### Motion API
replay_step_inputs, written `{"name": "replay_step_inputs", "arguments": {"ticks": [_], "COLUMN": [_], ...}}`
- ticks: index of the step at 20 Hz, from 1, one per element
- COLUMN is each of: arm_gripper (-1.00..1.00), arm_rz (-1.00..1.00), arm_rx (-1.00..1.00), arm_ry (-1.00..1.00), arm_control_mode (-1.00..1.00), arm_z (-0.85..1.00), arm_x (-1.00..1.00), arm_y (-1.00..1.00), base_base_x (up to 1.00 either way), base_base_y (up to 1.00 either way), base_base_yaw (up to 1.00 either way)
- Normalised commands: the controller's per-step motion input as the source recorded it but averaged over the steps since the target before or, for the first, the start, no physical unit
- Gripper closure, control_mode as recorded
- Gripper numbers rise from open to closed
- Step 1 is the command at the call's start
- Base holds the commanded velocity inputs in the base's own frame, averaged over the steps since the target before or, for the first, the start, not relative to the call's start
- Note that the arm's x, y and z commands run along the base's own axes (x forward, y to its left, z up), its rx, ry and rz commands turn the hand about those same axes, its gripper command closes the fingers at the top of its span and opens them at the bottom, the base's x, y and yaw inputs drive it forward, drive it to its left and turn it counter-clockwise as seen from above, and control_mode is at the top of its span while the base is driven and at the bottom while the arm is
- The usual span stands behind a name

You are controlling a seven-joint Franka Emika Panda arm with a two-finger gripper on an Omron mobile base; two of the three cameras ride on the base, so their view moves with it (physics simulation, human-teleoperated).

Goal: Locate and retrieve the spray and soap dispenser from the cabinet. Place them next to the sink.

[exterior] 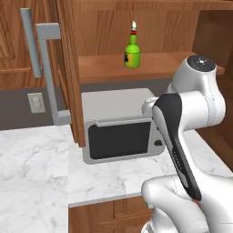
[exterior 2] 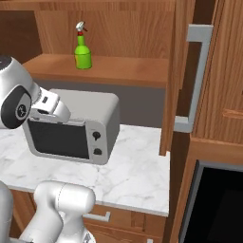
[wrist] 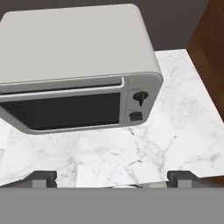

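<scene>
1. The cabinet stands open, door swung out with its long grey bar handle facing the room, and the spray sits upright on the wooden shelf, alone, well above the arm.

2. The soap dispenser and the sink I cannot place from here; both wait on a look elsewhere.

3. Down low, the hand hangs over the marble table, pointed at the front of the grey toaster oven. Its fingertips are spread as wide as they go, nothing between them.

4. So the job reads as barely begun: the reach up to the shelf has not started.

5. Risk one: the oven sits directly under the shelf, so a climb straight up could knock the wrist against its top or the shelf's front edge.

6. Risk two: the bottle is tall, narrow and free-standing. A finger arriving off-centre could tip it over or push it deeper into the cabinet.

7. Risk three: the open door hangs close beside the reach path, and a wide elbow swing could clip it.

8. Risk four: a grip high on the slim neck could let the bottle swing or slip; the fatter body looks safer.
</scene>
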Motion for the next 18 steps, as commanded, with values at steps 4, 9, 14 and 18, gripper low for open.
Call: {"name": "replay_step_inputs", "arguments": {"ticks": [4, 9, 14, 18], "arm_gripper": [-1.00, -1.00, -1.00, -1.00], "arm_rz": [0.00, 0.00, 0.00, 0.00], "arm_rx": [0.00, 0.00, 0.00, 0.00], "arm_ry": [0.00, 0.00, 0.00, 0.00], "arm_control_mode": [1.00, 1.00, 1.00, 1.00], "arm_z": [0.00, 0.00, 0.00, 0.00], "arm_x": [0.00, 0.00, 0.00, 0.00], "arm_y": [0.00, 0.00, 0.00, 0.00], "base_base_x": [0.57, 0.67, 0.03, 0.00], "base_base_y": [0.02, -0.06, 0.00, 0.00], "base_base_yaw": [0.02, 0.00, 0.00, 0.00]}}
